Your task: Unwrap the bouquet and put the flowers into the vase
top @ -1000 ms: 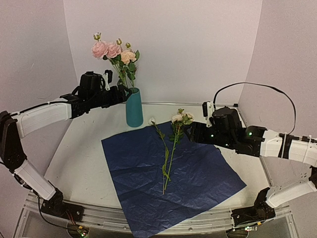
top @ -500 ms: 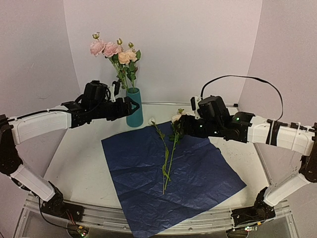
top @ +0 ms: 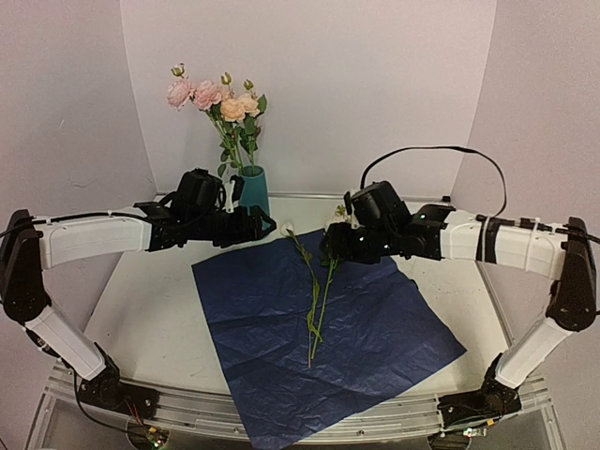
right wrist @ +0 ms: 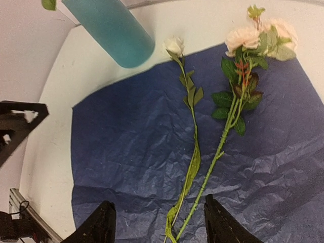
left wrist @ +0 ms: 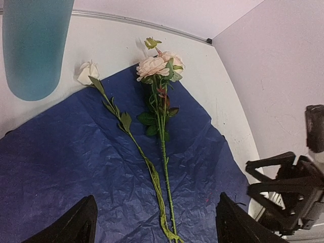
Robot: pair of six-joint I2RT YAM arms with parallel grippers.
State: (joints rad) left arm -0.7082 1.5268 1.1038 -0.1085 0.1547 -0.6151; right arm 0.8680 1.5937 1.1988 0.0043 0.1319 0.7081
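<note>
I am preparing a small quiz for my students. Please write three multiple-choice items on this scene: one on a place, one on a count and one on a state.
1. Where does the vase stand?
A) on the bare table, past the far edge of the paper
B) in the middle of the paper
C) between the arm bases

2. How many loose flower stems lie on the paper?
A) one
B) two
C) four

3. How do the jaws of the right gripper stand?
A) shut on a stem
B) shut on the paper
C) open, holding nothing

Answers:
1 A: its base sits on white table beside the paper.
2 B: one stem has a cream bud, the other pink blooms.
3 C: the wrist view shows them apart, with nothing between them.
</note>
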